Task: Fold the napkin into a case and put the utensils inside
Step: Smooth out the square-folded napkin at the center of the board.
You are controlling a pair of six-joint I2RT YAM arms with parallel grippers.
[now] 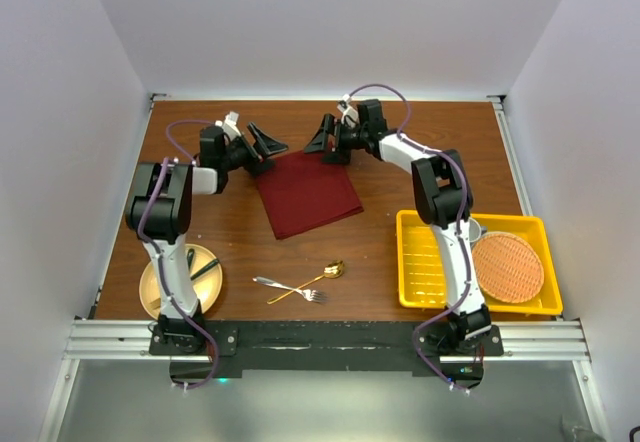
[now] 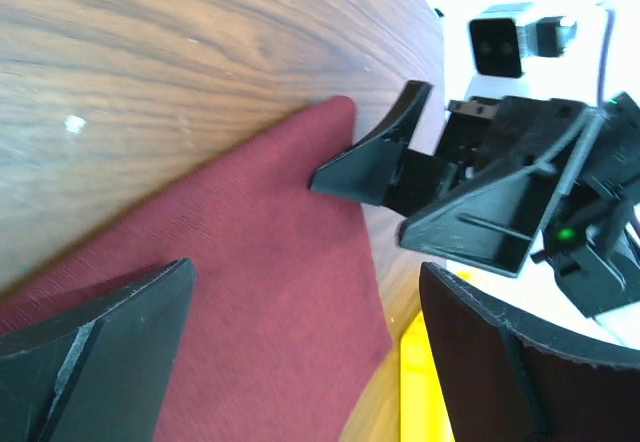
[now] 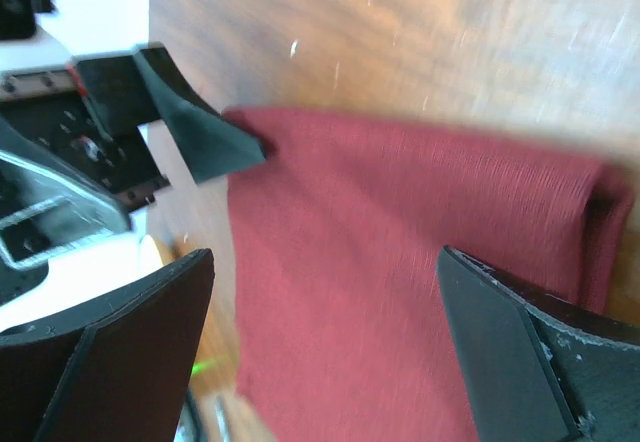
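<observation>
Maroon soft cloth napkin [image 1: 308, 194] lies flat on the brown wooden table [image 1: 230, 242], far corners beside the left gripper [image 1: 266, 152] and right gripper [image 1: 324, 146], both spread wide, holding nothing. Uneven pinches would probably skew the fold, leaving a crooked case.

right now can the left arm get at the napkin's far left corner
Probably yes: its open tool sits right at that corner of the napkin, with nothing in between.
</observation>
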